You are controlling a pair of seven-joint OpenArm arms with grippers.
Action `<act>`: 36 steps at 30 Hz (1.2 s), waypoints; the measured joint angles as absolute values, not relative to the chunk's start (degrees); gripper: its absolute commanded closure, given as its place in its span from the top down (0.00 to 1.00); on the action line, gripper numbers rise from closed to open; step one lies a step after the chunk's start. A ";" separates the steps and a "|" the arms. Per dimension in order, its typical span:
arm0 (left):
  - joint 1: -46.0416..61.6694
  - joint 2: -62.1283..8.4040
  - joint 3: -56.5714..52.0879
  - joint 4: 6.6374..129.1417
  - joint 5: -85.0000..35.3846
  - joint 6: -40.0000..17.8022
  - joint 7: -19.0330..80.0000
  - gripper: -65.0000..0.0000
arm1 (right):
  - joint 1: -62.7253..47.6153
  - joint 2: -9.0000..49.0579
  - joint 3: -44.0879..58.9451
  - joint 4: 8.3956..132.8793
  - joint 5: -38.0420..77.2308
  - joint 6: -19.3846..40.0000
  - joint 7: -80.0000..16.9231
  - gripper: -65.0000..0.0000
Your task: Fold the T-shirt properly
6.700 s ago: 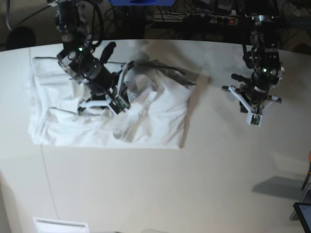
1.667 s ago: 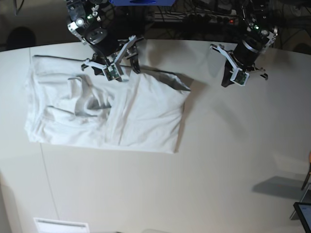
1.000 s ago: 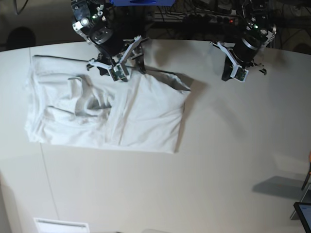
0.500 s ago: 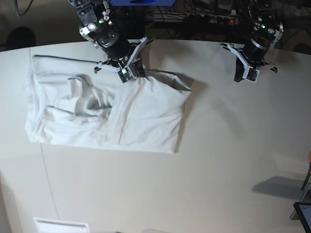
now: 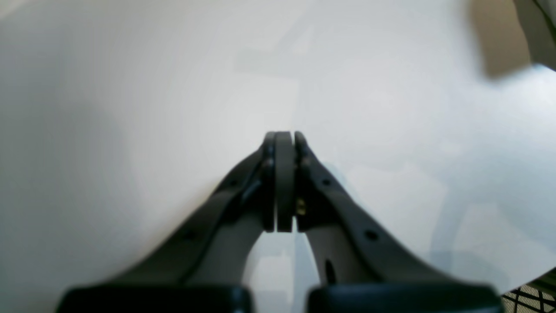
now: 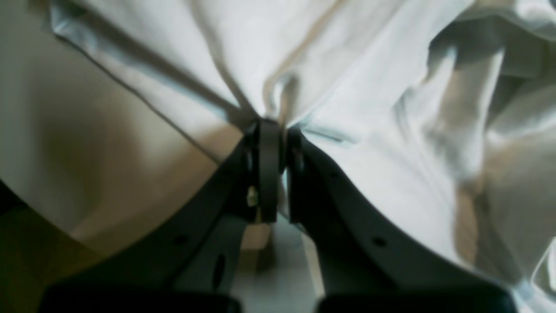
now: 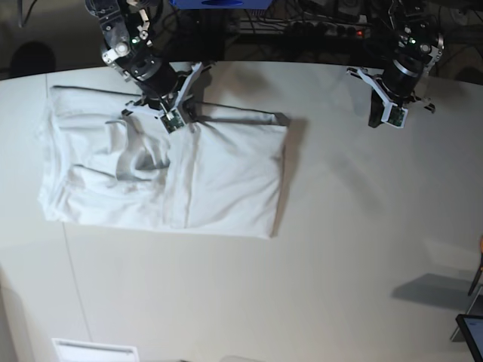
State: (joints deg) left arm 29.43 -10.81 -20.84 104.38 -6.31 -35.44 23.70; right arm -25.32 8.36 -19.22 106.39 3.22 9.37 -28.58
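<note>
White, wrinkled cotton T-shirt (image 7: 162,177) lies half-folded at the frame's left on the pale table (image 7: 339,241), its top edge pinched in the closed right gripper (image 7: 175,121); the thin pinch could slip, while the left gripper (image 7: 391,118), upper right, hangs shut and empty.

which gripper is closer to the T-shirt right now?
Right. The right gripper is shut on the T-shirt near its top edge; the left gripper hangs shut over bare table, well clear of it.
</note>
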 measured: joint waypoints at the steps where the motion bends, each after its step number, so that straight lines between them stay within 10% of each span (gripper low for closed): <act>1: 29.41 -10.81 -20.84 104.38 -6.31 -35.44 23.70 0.00 | -25.28 8.38 -19.16 106.39 3.20 9.37 -28.60 0.03; 26: 27.46 -10.81 -20.64 104.33 -6.33 -35.42 23.86 0.00 | -24.82 8.16 -19.14 108.36 -3.99 9.32 -34.20 0.05; 36: 22.41 -10.63 -17.06 105.67 -6.74 -34.98 23.88 0.00 | -27.07 7.20 -18.85 113.06 -4.34 8.88 -34.17 0.32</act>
